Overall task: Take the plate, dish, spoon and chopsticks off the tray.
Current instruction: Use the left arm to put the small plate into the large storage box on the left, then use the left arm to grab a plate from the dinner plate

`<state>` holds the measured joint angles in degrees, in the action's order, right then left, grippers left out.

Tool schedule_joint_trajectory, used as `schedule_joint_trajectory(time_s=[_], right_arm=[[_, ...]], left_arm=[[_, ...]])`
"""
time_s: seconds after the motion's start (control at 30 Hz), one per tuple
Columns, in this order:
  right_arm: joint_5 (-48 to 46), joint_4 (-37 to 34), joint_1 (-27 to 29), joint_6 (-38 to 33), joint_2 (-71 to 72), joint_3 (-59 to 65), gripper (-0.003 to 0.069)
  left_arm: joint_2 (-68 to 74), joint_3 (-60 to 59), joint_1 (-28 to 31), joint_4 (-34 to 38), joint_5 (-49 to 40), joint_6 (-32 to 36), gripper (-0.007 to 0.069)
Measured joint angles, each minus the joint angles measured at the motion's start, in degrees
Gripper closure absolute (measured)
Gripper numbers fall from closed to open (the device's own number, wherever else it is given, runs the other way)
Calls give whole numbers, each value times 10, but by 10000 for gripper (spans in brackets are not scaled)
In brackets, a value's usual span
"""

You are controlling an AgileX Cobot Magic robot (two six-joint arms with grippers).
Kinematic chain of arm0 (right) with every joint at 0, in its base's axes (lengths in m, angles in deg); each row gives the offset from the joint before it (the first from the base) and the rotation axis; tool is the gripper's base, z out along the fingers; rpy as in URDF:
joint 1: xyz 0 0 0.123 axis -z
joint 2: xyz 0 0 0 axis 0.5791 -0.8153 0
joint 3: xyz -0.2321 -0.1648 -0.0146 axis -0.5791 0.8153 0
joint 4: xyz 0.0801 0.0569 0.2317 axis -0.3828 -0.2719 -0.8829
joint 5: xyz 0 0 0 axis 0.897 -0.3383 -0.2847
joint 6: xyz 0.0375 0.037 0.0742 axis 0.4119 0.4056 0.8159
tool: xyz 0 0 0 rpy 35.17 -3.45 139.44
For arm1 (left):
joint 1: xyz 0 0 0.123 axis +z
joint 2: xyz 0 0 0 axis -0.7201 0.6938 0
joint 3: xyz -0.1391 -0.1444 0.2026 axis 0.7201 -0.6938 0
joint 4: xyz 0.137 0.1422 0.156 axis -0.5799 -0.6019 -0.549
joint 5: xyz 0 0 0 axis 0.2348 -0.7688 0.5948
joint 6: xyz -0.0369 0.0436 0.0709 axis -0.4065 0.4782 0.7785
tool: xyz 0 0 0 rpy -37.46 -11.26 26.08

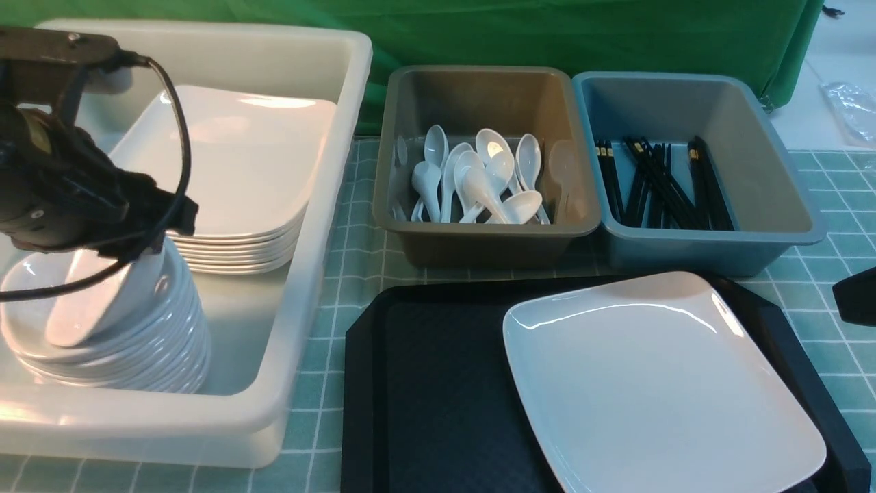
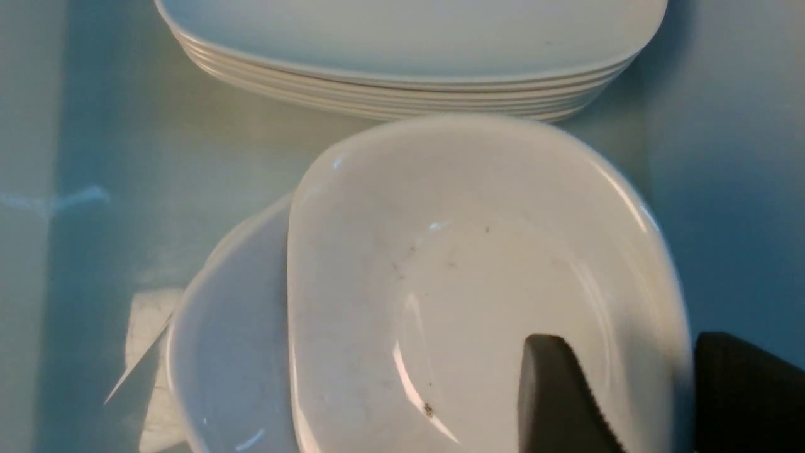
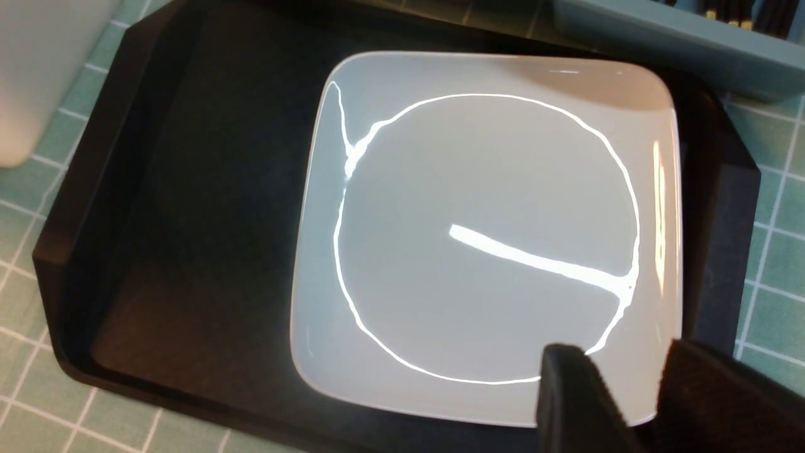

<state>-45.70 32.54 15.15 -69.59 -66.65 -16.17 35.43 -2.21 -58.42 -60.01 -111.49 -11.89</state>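
The large white plate [image 1: 657,383] lies flat on the right part of the black tray [image 1: 424,383]. It also shows in the right wrist view [image 3: 490,239] on the tray [image 3: 176,220]. My right gripper [image 3: 629,390] is open and hovers over the plate's near right corner; in the front view it [image 1: 855,296] is just past the tray's right edge. My left gripper [image 2: 648,377] is inside the white tub, part open at the rim of a small white dish [image 2: 478,270]. The dish [image 1: 102,294] rests tilted on a stack of small dishes [image 1: 137,356]. No spoon or chopsticks lie on the tray.
The white tub [image 1: 301,294] at the left also holds a stack of large plates [image 1: 239,164]. Behind the tray, a grey-brown bin [image 1: 479,233] holds several white spoons [image 1: 479,181]. A blue-grey bin [image 1: 712,243] beside it holds several black chopsticks [image 1: 657,185]. The tray's left half is bare.
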Motion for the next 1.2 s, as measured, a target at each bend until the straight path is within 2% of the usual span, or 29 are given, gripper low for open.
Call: schedule_joint_trajectory(time_s=[0.07, 0.1, 0.13, 0.2, 0.37, 0.4, 0.47, 0.57, 0.63, 0.77, 0.9, 0.97, 1.07, 1.2], right_arm=[[-1, 0, 0, 0, 0, 0, 419], [-1, 0, 0, 0, 0, 0, 419], [-2, 0, 0, 0, 0, 0, 419], [-2, 0, 0, 0, 0, 0, 419], [-2, 0, 0, 0, 0, 0, 419], [-2, 0, 0, 0, 0, 0, 419], [-2, 0, 0, 0, 0, 0, 419], [2, 0, 0, 0, 0, 0, 419], [5, 0, 0, 0, 0, 0, 419], [5, 0, 0, 0, 0, 0, 419], [5, 0, 0, 0, 0, 0, 419], [5, 0, 0, 0, 0, 0, 419], [5, 0, 0, 0, 0, 0, 419], [5, 0, 0, 0, 0, 0, 419]], left_arm=[[-2, 3, 0, 0, 1, -6, 213], [-3, 5, 0, 0, 1, -8, 206], [-5, 14, 0, 1, -1, -11, 158], [-14, 35, 0, 10, 0, -12, 116], [-35, 75, 0, 77, -1, -14, 106], [-37, 79, 0, 108, -1, -8, 122], [-35, 80, -3, 225, -4, 35, 218], [-10, 65, -45, 348, -4, 94, 449], [22, 56, -91, 382, 6, 102, 563], [89, 52, -163, 401, 45, 107, 602], [155, 52, -207, 405, 99, 95, 565], [186, 52, -219, 405, 133, 88, 521], [231, 52, -225, 407, 191, 77, 419], [298, 52, -225, 399, 290, 66, 236]])
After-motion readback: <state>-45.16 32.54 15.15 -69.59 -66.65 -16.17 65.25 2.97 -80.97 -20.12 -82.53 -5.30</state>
